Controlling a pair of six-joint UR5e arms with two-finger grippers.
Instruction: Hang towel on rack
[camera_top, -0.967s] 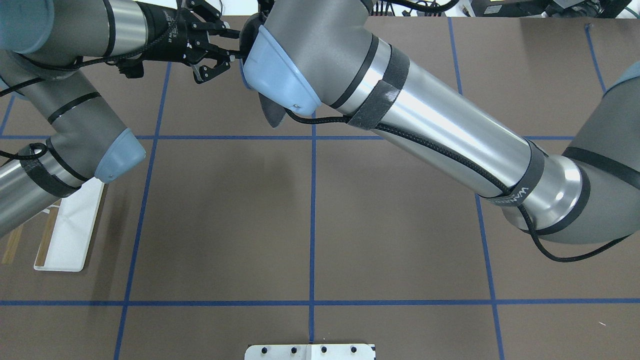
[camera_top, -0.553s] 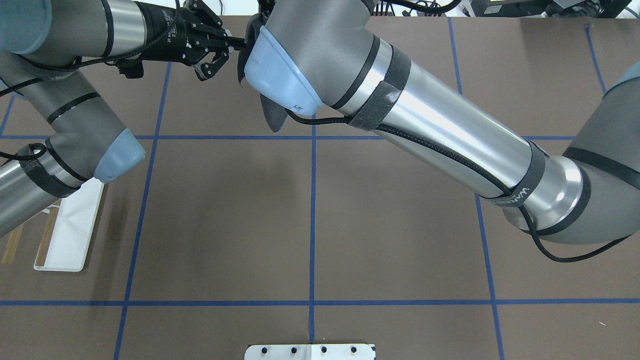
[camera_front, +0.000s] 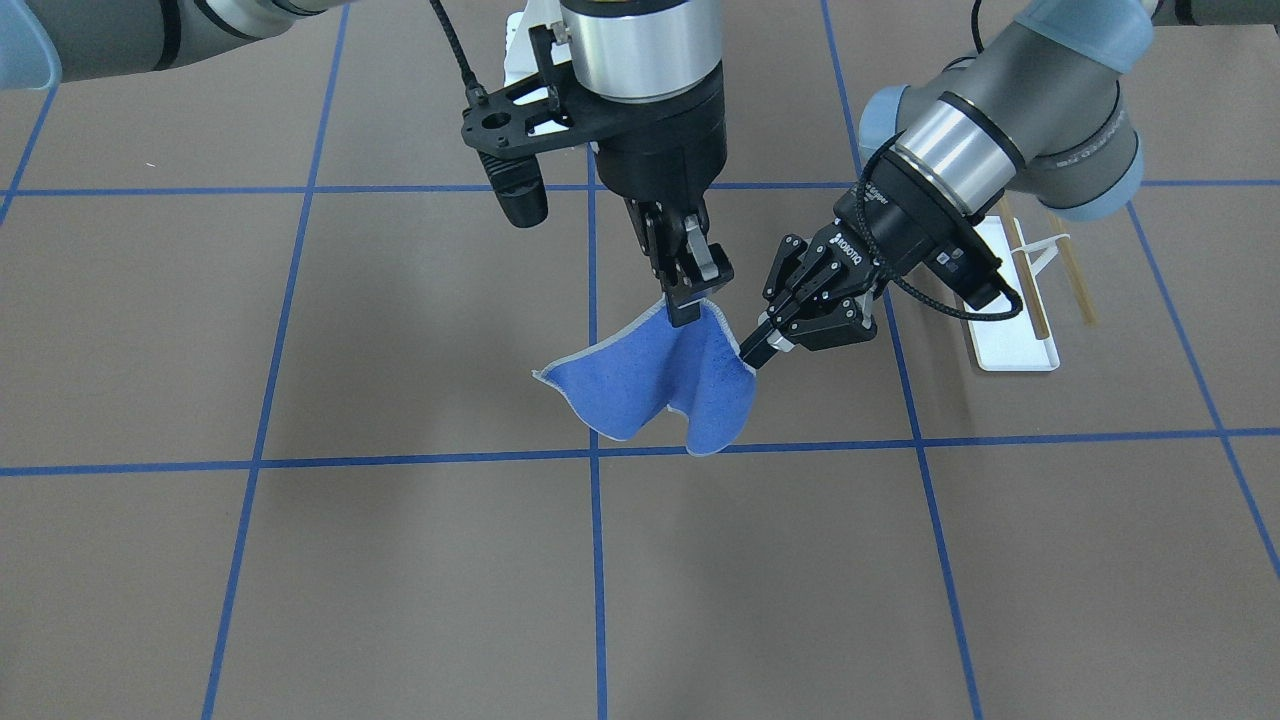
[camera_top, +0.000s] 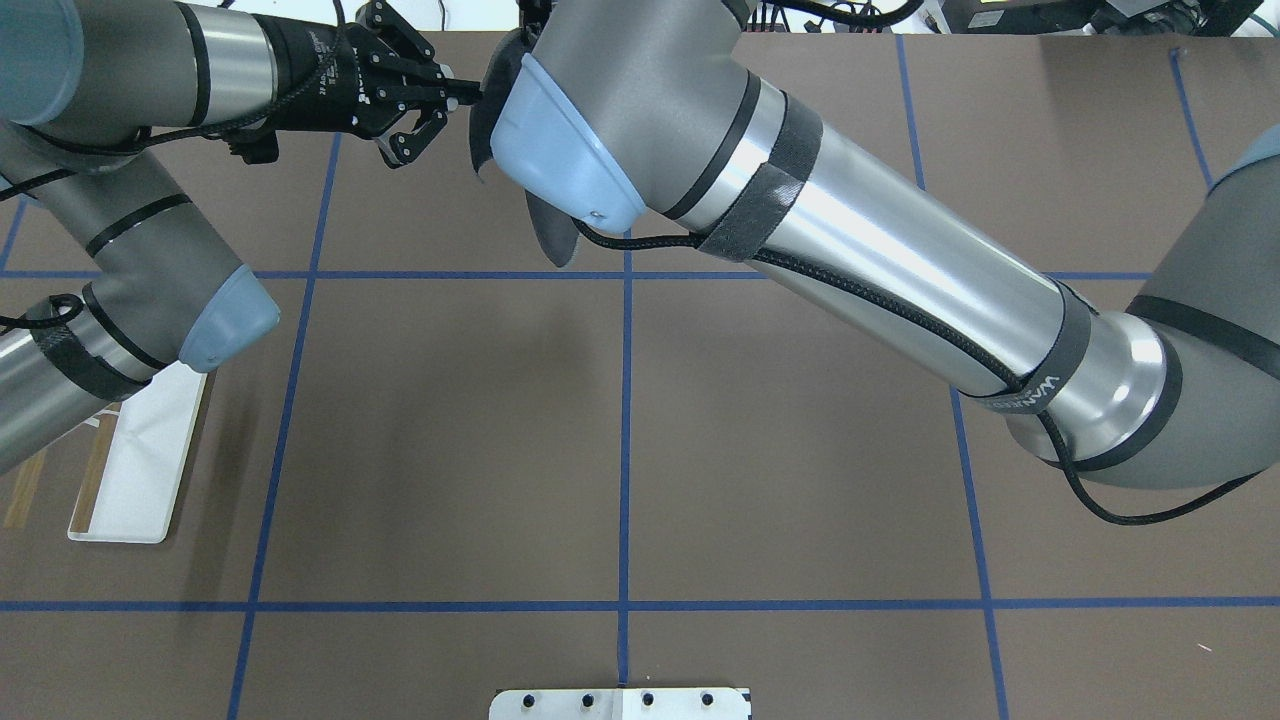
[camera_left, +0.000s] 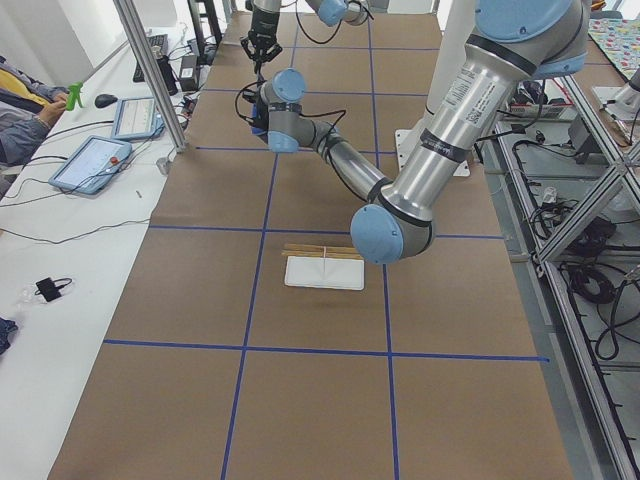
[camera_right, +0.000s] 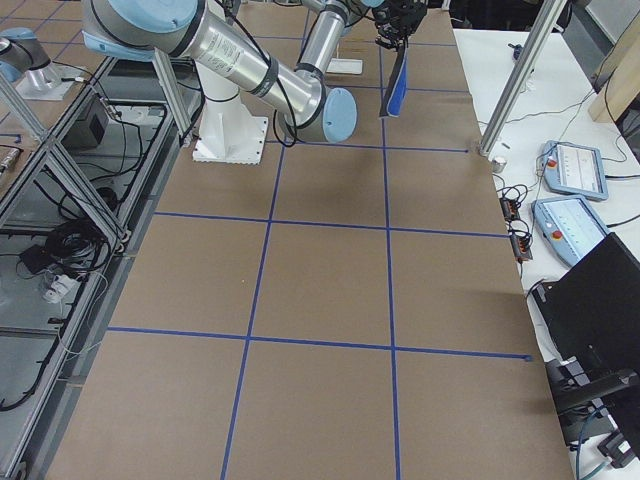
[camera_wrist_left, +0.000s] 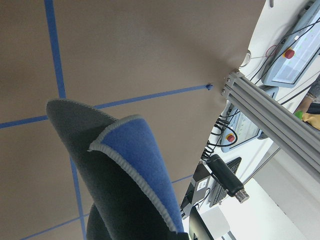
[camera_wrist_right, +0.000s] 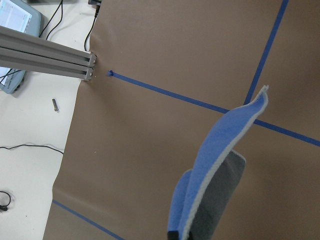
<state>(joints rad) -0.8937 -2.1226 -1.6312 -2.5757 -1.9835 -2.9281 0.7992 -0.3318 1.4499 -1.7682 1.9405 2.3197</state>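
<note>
The towel (camera_front: 650, 385), blue side toward the front camera, hangs in folds above the table's far middle. My right gripper (camera_front: 688, 305) points down and is shut on its top edge. My left gripper (camera_front: 755, 355) comes in from the side and is shut on the towel's near corner edge. In the overhead view only grey parts of the towel (camera_top: 550, 235) show beside the left gripper (camera_top: 458, 94); the right gripper is hidden under its arm. The wrist views show the towel close up (camera_wrist_left: 120, 190) (camera_wrist_right: 220, 190). The rack (camera_top: 140, 470), a white tray with thin wooden rods (camera_front: 1075, 270), stands under the left arm.
A white bolted pedestal plate (camera_top: 620, 703) sits at the robot's base. An aluminium post (camera_right: 520, 70) stands at the table's far edge. Tablets (camera_left: 95, 165) and cables lie on the side bench, where an operator's arm (camera_left: 20, 110) rests.
The left gripper's fingers have shut on the towel's edge. The left arm has shifted slightly to the overhead view's left. The right arm has stayed still.
</note>
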